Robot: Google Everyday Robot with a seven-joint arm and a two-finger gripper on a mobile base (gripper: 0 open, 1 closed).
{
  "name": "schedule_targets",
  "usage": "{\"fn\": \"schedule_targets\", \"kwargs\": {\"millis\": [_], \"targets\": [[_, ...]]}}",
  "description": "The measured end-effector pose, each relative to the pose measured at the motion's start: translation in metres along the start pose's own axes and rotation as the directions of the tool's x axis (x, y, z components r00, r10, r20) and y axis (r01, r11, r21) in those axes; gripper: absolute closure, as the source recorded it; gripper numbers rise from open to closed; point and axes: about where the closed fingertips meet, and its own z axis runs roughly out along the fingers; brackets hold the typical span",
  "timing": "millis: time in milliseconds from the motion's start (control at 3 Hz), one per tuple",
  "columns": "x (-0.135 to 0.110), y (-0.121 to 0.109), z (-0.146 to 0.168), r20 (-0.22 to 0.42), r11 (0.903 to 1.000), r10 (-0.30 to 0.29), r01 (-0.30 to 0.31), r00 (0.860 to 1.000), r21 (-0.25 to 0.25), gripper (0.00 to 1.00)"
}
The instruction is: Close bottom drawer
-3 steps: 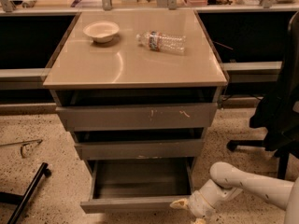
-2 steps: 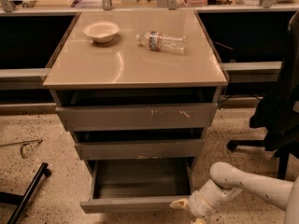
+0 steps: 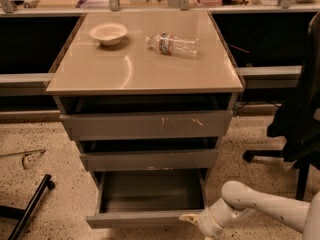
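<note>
The bottom drawer [image 3: 145, 218] of the tan-topped cabinet [image 3: 145, 69] stands pulled out, its dark grey box open to view and empty. Its plain grey front runs along the bottom of the view. My gripper [image 3: 192, 218] comes in from the lower right on a white arm [image 3: 260, 209]. It sits at the right end of the drawer front, touching or just off it. Above it are the grey middle drawer front [image 3: 147, 160] and the taller top front with white scratch marks [image 3: 147, 125], both slightly ajar.
A white bowl [image 3: 108, 33] and a plastic water bottle [image 3: 172, 44] lie on the cabinet top. A black office chair [image 3: 300, 124] stands to the right. A black bar [image 3: 27, 206] lies on the speckled floor at lower left.
</note>
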Motion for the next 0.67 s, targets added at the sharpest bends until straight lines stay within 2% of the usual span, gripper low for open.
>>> {"fn": "schedule_targets", "kwargs": {"millis": [333, 667], "targets": [[0.0068, -0.0097, 0.0046, -0.028, 0.9986, -0.025, 0.027, 0.999, 0.046, 0.0], [0.0068, -0.0097, 0.0046, -0.028, 0.9986, -0.025, 0.027, 0.999, 0.046, 0.0]]}}
